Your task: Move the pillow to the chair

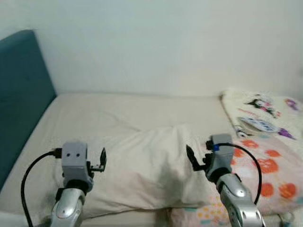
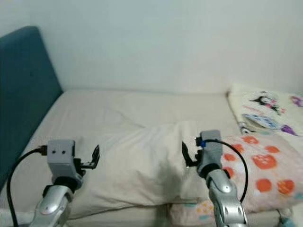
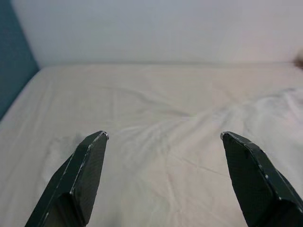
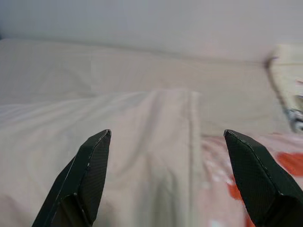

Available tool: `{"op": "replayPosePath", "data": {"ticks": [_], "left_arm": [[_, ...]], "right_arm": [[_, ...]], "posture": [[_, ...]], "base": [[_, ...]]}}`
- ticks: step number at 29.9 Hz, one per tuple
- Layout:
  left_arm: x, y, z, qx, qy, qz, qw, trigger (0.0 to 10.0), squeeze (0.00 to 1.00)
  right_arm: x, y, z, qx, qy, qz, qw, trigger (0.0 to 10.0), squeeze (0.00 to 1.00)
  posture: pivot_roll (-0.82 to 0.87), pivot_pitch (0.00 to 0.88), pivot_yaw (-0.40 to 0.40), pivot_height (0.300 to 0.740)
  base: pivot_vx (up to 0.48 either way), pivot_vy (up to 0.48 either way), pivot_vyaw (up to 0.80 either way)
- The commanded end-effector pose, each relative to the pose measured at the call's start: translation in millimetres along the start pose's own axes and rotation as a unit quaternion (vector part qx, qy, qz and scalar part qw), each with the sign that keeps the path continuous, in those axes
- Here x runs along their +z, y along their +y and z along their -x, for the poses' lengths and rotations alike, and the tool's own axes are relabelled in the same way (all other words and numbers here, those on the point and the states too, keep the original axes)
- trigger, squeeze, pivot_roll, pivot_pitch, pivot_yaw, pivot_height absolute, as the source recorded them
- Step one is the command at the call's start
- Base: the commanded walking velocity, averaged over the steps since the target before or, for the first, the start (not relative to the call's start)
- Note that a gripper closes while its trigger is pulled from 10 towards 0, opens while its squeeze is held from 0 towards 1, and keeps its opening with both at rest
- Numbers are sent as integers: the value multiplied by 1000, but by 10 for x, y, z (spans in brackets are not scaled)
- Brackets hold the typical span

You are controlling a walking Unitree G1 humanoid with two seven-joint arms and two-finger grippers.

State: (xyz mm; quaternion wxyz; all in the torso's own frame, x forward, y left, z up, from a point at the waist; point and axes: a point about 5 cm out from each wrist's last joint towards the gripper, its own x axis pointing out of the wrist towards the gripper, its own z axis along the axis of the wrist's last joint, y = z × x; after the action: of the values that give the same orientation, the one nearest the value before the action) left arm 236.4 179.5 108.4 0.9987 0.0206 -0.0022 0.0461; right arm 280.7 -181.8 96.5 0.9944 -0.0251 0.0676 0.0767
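The pillow, a long cream one, is seen lying on the bed, near its front edge, with its right end resting beside or partly over a pink pillow with an orange print. A teal headboard is seen at the left and a plain wall behind. No chair is seen from here.

The left gripper is held just over the pillow's left end, and the right gripper over its right end. In both wrist views the fingers are seen spread wide, with nothing between them; bedsheet, pillow fabric and some printed cloth lie ahead of the right-hand fingers. Whether any fingertip already touches the cloth cannot be told.

The step in hand is judged to be the approach for a two-armed pick-up: the pillow is bracketed but not yet taken. For the next move, both grippers would need to be lowered onto the ends and closed on a good fold of fabric, so that the soft pillow is not let slip when lifted. After that, a turn away from the bed would be called for, since the chair has still to be found.
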Motion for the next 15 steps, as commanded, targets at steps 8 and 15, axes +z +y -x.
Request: {"op": "replayPosePath", "data": {"ticks": [8, 15], "left_arm": [[-5, -1, -9, 2, 9, -25, 1000, 10000, 0], [-9, -7, -26, 8, 16, -39, 999, 10000, 0]], "right_arm": [[-1, 6, -16, 20, 10, -22, 1000, 10000, 0], [44, 52, -38, 52, 4, -19, 998, 10000, 0]], "posture": [[50, 0, -46, 737], [48, 0, -47, 737]], "base": [[0, 0, -558], [0, -480, 0]]}}
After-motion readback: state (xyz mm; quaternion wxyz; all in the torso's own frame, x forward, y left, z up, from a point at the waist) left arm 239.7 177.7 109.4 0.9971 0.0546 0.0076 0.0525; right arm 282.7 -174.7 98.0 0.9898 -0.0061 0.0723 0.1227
